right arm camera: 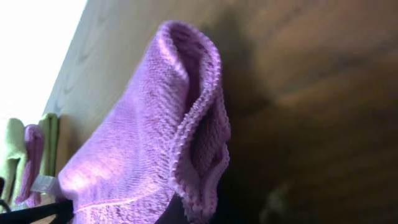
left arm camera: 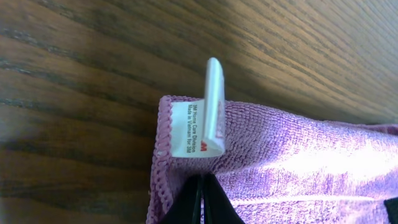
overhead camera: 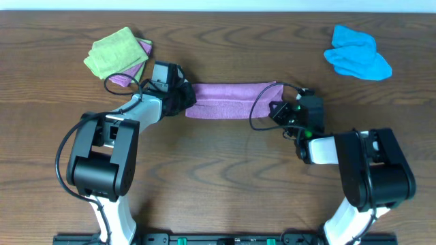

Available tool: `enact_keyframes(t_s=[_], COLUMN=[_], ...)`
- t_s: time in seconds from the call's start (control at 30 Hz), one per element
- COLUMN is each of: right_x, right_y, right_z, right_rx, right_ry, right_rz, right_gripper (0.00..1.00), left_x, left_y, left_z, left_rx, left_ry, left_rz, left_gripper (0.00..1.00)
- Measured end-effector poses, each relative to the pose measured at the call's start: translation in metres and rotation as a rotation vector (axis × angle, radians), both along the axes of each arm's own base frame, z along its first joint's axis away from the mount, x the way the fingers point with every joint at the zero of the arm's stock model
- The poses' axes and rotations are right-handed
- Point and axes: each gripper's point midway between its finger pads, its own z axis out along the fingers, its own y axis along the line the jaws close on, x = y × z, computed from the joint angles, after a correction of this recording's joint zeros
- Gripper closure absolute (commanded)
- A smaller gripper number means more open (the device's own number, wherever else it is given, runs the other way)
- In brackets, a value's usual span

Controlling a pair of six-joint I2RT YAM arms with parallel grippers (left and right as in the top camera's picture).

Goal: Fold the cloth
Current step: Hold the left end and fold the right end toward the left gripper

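Two grippers pinch the lilac-purple fuzzy microfibre cloth point(overhead camera: 228, 101), a narrow central strip: we see the left gripper point(overhead camera: 184, 99) clamped on its left end, the right gripper point(overhead camera: 275, 109) on its right end. A lime-green cloth point(overhead camera: 114, 53) lies far left, a bright blue cloth point(overhead camera: 357, 53) far right.

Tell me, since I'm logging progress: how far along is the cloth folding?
Done: the cloth already lies as a narrow strip, its end doubled in the right wrist view. In hand: the left end effector and right end effector each pinch one end. Left: probably bringing the ends together for a shorter fold.
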Motion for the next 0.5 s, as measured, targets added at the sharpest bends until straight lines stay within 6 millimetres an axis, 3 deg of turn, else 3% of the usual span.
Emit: enact_keyframes(t_s=[0.23,0.5], right_x=[0.002,0.004], right_y=[0.010,0.016], right_z=[0.014,0.070], right_rx=[0.014,0.016], right_ry=[-0.046,-0.148], right_rz=[0.065,0.106], right_gripper=[0.99,0.98], left_x=[-0.001,0.000], left_y=[-0.001,-0.001], left_z=[0.000,0.001], left_rx=[-0.004,-0.004], left_ry=[0.003,0.007], left_rz=[-0.003,-0.003], left_gripper=[0.94,0.94])
